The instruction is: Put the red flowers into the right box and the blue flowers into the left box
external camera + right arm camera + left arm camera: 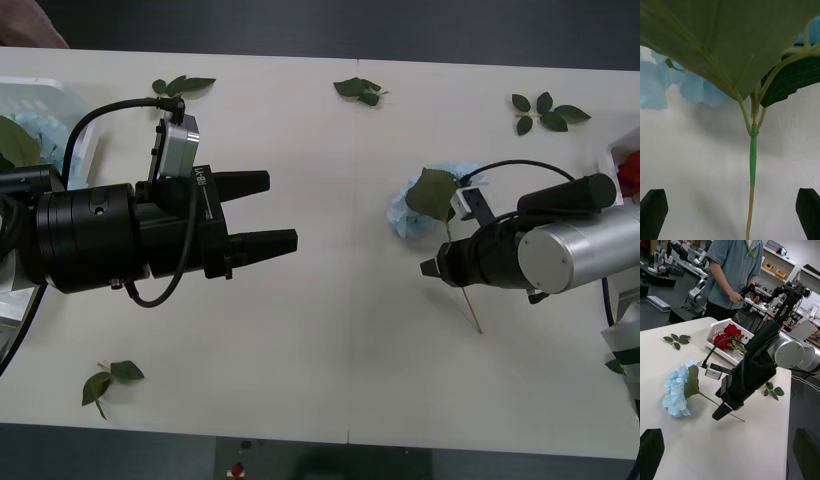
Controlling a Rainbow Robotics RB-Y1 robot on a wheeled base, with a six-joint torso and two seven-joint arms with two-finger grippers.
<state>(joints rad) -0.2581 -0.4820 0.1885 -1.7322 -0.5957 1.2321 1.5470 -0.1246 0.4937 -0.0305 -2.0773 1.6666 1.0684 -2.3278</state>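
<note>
Your right pincer [432, 268] hung released, straddling the stem of the blue flower [410, 208] lying on the desk [330, 370]. Your left pincer [275, 212] waited released at centre-left.

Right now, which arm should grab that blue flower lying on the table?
Right. The right gripper hangs open directly over the blue flower's stem, which runs between its fingers. The left gripper, also open, is well off across the table.

Blue flower [410, 205] flat on table, red flowers [727, 336] in right box [717, 330], left box [85, 150] apparently holding blue flowers.
</note>
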